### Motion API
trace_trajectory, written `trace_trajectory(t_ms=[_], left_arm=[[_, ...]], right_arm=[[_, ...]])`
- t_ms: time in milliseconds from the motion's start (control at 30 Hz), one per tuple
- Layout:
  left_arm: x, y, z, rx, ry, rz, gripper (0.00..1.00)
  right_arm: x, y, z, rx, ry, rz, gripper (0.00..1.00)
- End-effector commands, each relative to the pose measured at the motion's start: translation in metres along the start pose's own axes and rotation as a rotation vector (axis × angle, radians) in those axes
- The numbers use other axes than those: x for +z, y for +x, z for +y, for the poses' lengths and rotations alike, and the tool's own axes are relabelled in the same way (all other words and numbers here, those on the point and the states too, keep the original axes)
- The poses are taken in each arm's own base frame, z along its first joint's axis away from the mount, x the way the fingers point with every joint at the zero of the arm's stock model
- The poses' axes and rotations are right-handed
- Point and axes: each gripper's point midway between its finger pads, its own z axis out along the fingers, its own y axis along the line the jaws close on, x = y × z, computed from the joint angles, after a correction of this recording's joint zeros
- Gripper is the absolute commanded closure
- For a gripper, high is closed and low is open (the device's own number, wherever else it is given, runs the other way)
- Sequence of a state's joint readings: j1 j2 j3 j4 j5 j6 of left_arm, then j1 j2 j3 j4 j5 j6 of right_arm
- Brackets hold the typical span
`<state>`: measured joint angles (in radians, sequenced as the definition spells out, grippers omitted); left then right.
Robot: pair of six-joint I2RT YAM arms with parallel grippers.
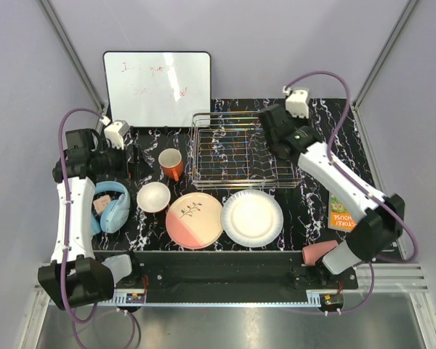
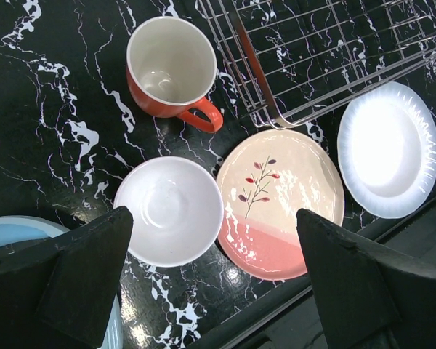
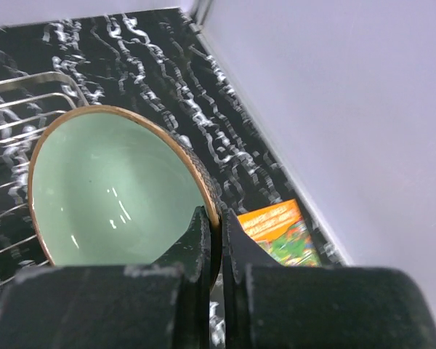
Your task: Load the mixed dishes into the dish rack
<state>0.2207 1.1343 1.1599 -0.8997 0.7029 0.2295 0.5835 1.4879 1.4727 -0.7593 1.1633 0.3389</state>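
My right gripper (image 3: pixel 219 222) is shut on the rim of the mint-green bowl (image 3: pixel 109 193) and holds it tilted over the right end of the silver wire dish rack (image 1: pixel 240 151). In the top view this gripper (image 1: pixel 274 129) is at the rack's far right corner. My left gripper (image 2: pixel 214 269) is open and empty in the air left of the orange mug, behind the white bowl (image 2: pixel 171 211). The orange mug (image 2: pixel 171 65) stands upright left of the rack. The white fluted plate (image 1: pixel 251 217) lies in front of the rack. The pink cup (image 1: pixel 318 252) lies on its side at the front right.
A whiteboard (image 1: pixel 158 89) leans at the back left. Blue headphones (image 1: pixel 112 207) lie at the left beside the white bowl. An orange book (image 1: pixel 341 214) lies at the right edge under my right arm. Grey walls close in both sides.
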Motion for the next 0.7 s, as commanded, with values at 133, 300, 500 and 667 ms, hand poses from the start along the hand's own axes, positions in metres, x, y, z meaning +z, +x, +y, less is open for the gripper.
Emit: trace_trajectory(t_ms=[133, 300, 500, 667], left_arm=[[-0.003, -0.005, 0.006, 0.047, -0.014, -0.039, 0.01], [-0.001, -0.002, 0.007, 0.041, -0.006, -0.038, 0.01], [0.0, 0.001, 0.01, 0.019, -0.004, -0.038, 0.01], [-0.003, 0.001, 0.011, 0.027, -0.013, -0.045, 0.01]], right_arm=[[0.01, -0.042, 0.023, -0.211, 0.176, -0.132, 1.0], [0.015, -0.05, 0.045, -0.257, 0.175, -0.223, 1.0], [0.022, -0.042, 0.065, -0.371, 0.233, -0.263, 1.0], [0.03, -0.028, 0.082, -0.383, 0.219, -0.25, 1.0]])
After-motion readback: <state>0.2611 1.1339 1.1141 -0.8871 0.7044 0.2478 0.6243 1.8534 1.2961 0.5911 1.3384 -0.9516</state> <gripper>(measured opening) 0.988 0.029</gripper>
